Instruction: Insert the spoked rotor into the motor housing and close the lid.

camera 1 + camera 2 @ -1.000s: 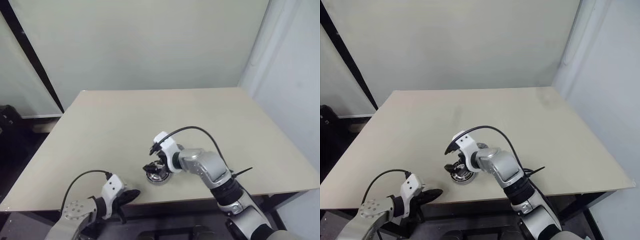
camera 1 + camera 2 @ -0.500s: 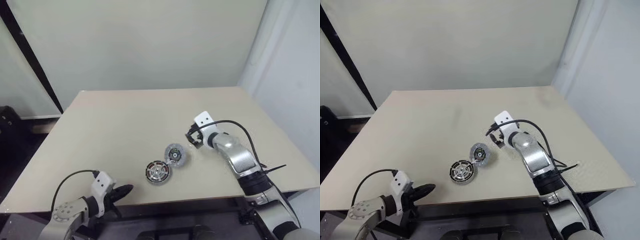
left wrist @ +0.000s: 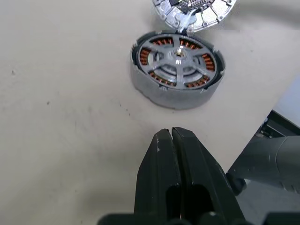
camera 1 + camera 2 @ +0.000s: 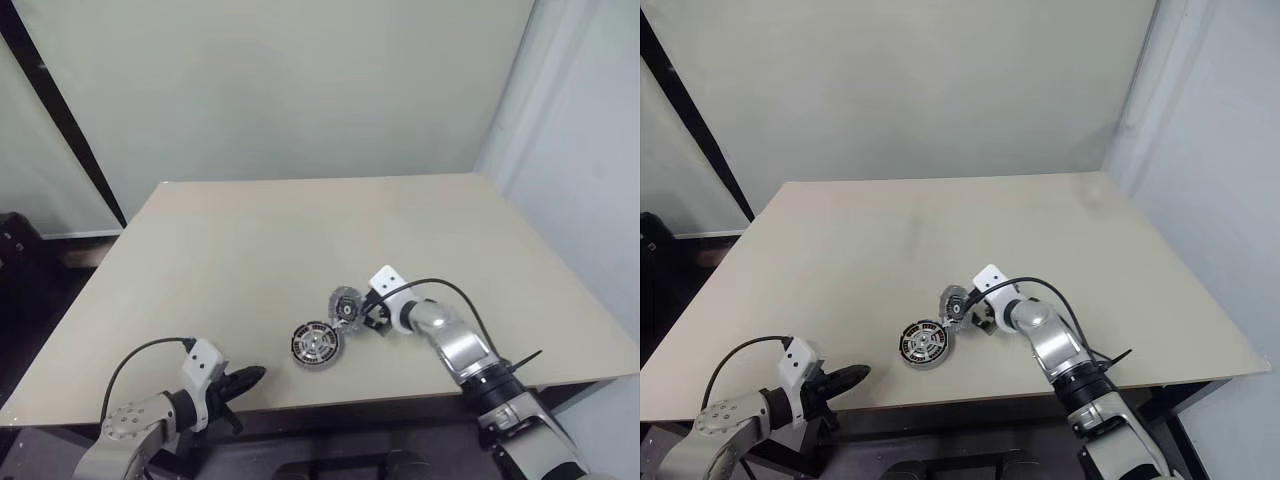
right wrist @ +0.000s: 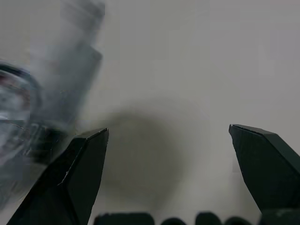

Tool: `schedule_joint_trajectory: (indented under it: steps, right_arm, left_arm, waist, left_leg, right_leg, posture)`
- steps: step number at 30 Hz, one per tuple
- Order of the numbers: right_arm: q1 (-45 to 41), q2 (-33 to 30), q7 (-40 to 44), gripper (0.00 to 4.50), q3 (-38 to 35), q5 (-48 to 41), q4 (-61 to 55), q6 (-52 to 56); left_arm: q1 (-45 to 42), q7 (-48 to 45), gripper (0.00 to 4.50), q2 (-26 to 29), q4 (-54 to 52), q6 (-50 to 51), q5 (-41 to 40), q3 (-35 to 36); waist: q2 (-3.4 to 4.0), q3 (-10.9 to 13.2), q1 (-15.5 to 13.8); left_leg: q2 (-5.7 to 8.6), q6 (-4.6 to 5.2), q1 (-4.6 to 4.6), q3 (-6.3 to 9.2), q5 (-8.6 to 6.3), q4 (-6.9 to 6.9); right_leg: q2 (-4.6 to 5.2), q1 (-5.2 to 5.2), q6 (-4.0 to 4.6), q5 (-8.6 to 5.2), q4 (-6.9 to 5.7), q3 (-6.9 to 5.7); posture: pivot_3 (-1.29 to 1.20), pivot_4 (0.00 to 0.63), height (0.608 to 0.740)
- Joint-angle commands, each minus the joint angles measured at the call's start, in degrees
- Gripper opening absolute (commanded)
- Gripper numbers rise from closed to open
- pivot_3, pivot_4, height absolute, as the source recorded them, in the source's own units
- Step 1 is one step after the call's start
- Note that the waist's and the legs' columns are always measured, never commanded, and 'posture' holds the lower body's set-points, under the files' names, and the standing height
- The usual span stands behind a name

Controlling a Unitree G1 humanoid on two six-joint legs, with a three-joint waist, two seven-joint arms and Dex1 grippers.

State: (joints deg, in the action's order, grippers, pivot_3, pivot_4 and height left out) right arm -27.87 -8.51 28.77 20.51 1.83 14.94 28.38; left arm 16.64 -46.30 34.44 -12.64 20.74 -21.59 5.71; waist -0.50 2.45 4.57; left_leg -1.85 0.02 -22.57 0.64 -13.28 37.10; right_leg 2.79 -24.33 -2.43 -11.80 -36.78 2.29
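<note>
Rotor (image 3: 177, 55) sits inside the housing (image 3: 176, 93): silver spokes and hub lie flush within the ring of copper windings, dark rim around. Housing rests flat on the surface (image 4: 250, 240), near its front edge.

Lid (image 4: 345, 306) lies just beside the housing, on the far right side of it; in the left wrist view its rim (image 3: 192, 10) appears to overlap or touch the housing's far edge, contact not certain. Lid is off the housing, and seems slightly tilted in the head views.

Right jaws (image 4: 372, 315) stand wide apart, holding nothing. They are low over the surface, directly beside the lid on its right. In the right wrist view the two black fingers (image 5: 75, 178) frame bare surface, with a blurred shape, probably the lid, off to one side beyond one fingertip. Touching or not: cannot tell.

Left jaws (image 3: 171, 133) are pressed together, empty. They point toward the housing, which lies ahead of the tips with a stretch of bare surface between. In the left eye view the left jaws (image 4: 250, 377) hover at the surface's front edge, left of the housing and well apart from the lid.
</note>
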Motion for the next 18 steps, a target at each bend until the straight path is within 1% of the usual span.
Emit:
schedule_joint_trajectory:
  steps: [1,5,8,13,18]
  right_arm:
    - [0.2,2.2,1.9,4.49,0.7,-1.7,-5.5,1.6]
    - [1.6,3.6,2.0,4.49,4.0,0.3,-4.9,1.3]
    - [1.7,4.2,1.8,4.49,4.8,0.8,-3.3,0.7]
    - [0.9,3.8,1.8,4.49,4.5,1.2,-1.1,-0.7]
    - [-0.4,3.5,5.0,4.49,1.6,-2.2,-1.6,-0.9]
  left_arm:
    - [-0.5,-0.1,0.00,0.0,-2.3,0.0,-1.3,1.1]
    - [-0.7,-0.4,0.00,0.2,-2.2,-0.1,-1.1,1.0]
    - [-1.0,-0.4,0.00,0.3,-2.4,0.0,-0.9,0.8]
    - [-1.1,-0.5,0.00,0.5,-2.5,-0.1,-0.6,0.6]
    - [-1.2,-0.6,0.00,0.5,-2.7,-0.2,-0.3,0.2]
  waist:
    - [0.00,0.0,0.0]
    - [-0.01,0.0,-0.2]
    - [0.00,0.0,-0.3]
    - [0.00,0.0,-0.3]
    - [0.00,0.0,-0.3]
  left_leg:
    - [0.00,0.00,0.00,0.01,0.00,0.00]
    - [0.00,-0.01,0.02,0.02,-0.01,0.00]
    - [0.00,-0.02,0.02,0.00,-0.01,0.00]
    - [0.00,-0.02,0.04,0.00,-0.01,0.03]
    - [0.00,-0.02,0.03,0.00,-0.01,0.03]
  right_leg:
    - [0.00,0.00,0.00,0.00,0.00,-0.01]
    - [0.00,0.00,0.00,0.00,-0.01,-0.02]
    - [0.02,-0.03,0.00,0.00,0.00,-0.01]
    - [0.02,-0.03,0.00,0.00,0.00,-0.02]
    - [0.02,-0.01,0.00,0.00,0.00,-0.02]
  posture:
    - [0.00,0.000,0.740]
    - [0.00,0.000,0.740]
    - [0.00,0.000,0.740]
    - [0.00,0.000,0.740]
    - [0.00,0.000,0.740]
